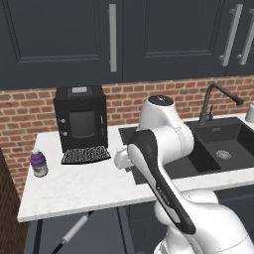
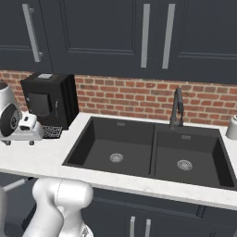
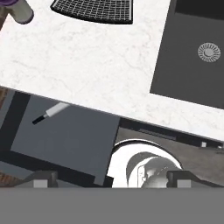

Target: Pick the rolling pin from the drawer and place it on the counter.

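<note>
Gripper (image 3: 111, 178): jaws wide apart, nothing between them. Two finger tips (image 3: 43, 178) show at the bottom of the hand view, one at each side. The hand hangs above the counter (image 1: 94, 186), looking straight down over its front edge; in the left base view the gripper (image 1: 122, 159) sits over the slab just left of the sink (image 1: 218, 144).

Counts, all taken from the sink as landmark:
- Rolling pin (image 3: 50, 113): one. It lies in the open drawer (image 3: 65, 135), below the counter edge and well left of the sink. In the left base view the rolling pin (image 1: 75, 231) shows under the slab's front lip.
- Drawer: one, pulled out, flat dark floor.
- Sink basins: two, side by side, each with one round drain (image 2: 116, 158); the second drain (image 2: 184, 165) is in the right basin.
- Faucet (image 2: 177, 107): one, behind the divider between the basins.
- Coffee machine (image 1: 80, 118): one, left of the sink against the brick wall, with one grille tray (image 1: 85, 155) in front of it.
- Bottle (image 1: 38, 163): one, purple label, far left of the sink near the counter's left edge.

Orientation of the pin: lying flat. In the hand view its long axis runs diagonally, black handle end toward lower left, pale body toward upper right, partly tucked under the counter edge. One handle visible; the other end is hidden by the slab.
</note>
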